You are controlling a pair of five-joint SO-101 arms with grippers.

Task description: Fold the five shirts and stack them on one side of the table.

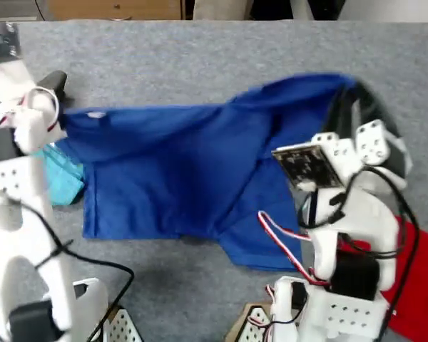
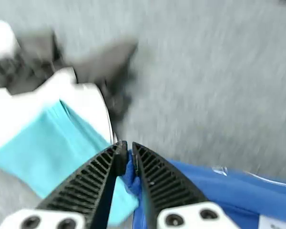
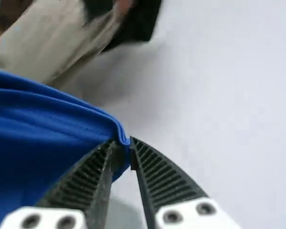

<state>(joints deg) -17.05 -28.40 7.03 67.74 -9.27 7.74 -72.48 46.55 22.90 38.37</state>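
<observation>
Blue shirt (image 1: 178,171) stretched across the middle of the grey bench (image 1: 200,57), lifted at two points. The left gripper (image 2: 126,149) is clenched on a pinch of blue fabric at the shirt's end near the left edge. The right gripper (image 3: 124,142) is clenched on the folded hem at the raised end toward the far right. The right arm (image 1: 349,214) hides much of that raised end, and the near part of the shirt below it is partly covered. A cyan shirt (image 1: 64,178) lies at the left edge, overlapped by the blue shirt and the left arm (image 1: 21,214). In the left wrist view it rests on a pale item (image 2: 86,102) too blurred to identify. A red shirt (image 1: 424,285) at the near right corner is cut off by the frame and partly hidden by the right arm. Open grey surface runs along the far edge and in the near middle between the two arm bases.
</observation>
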